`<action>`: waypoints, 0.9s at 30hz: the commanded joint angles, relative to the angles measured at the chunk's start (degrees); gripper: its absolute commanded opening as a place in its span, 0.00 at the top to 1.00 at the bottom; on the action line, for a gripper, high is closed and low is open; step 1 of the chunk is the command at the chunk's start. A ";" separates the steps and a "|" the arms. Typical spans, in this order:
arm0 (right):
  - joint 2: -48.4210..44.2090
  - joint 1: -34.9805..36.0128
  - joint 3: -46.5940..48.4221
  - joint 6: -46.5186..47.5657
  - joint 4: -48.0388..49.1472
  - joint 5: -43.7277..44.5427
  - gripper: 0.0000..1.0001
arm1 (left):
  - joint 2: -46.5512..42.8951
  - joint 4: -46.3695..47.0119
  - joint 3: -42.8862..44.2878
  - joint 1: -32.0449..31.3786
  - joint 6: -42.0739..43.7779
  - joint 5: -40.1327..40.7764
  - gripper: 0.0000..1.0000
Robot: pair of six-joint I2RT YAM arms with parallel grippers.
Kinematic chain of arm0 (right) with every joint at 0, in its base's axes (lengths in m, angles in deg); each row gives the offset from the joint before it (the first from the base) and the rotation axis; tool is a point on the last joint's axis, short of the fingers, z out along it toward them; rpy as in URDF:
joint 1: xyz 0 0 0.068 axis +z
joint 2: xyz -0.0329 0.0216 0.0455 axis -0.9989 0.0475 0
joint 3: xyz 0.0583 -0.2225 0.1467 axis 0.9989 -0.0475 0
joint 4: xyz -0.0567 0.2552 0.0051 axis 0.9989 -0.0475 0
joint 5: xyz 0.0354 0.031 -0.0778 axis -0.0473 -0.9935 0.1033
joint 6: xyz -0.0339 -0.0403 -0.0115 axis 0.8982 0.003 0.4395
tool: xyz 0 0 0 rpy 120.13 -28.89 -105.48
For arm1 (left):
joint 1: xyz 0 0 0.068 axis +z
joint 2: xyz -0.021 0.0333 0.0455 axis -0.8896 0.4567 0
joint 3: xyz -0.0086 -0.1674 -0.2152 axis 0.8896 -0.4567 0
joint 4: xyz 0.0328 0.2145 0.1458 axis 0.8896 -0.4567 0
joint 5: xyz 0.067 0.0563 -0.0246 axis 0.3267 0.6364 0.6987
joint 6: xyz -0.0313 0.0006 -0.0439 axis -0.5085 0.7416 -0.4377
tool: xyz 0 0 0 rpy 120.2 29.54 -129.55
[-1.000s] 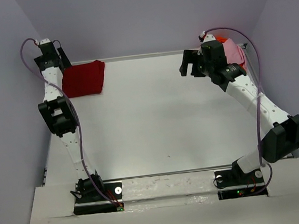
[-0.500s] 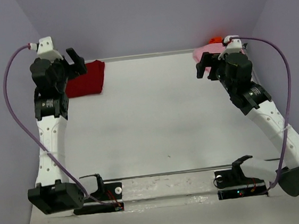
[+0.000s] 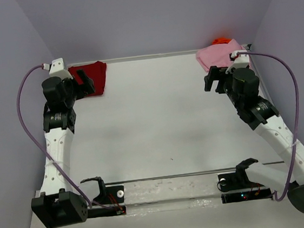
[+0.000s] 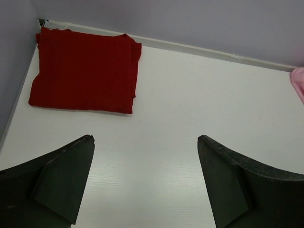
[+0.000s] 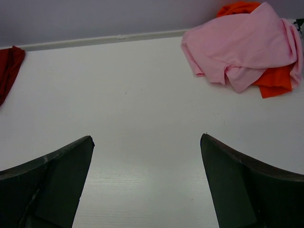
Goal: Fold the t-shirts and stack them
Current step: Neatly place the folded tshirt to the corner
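Left gripper of mine hangs spread wide and empty above the surface. The dark red t-shirt lies folded flat ahead of it and a little to the left, in the far left corner, well apart from it. My right gripper is spread just as wide, holding nothing. The light pink t-shirt lies crumpled ahead and to its right in the far right corner, heaped over the bright orange t-shirt, which shows at its edges
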 commanded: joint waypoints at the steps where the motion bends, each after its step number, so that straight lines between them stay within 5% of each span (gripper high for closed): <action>1: -2.30 0.36 -0.86 0.52 2.81 -0.13 0.00 | -2.88 3.96 -1.08 0.19 0.67 -2.58 0.01; 27: -0.81 0.36 -9.04 -2.38 5.35 -0.48 0.00 | -11.76 14.07 -16.29 0.19 1.64 -4.87 0.01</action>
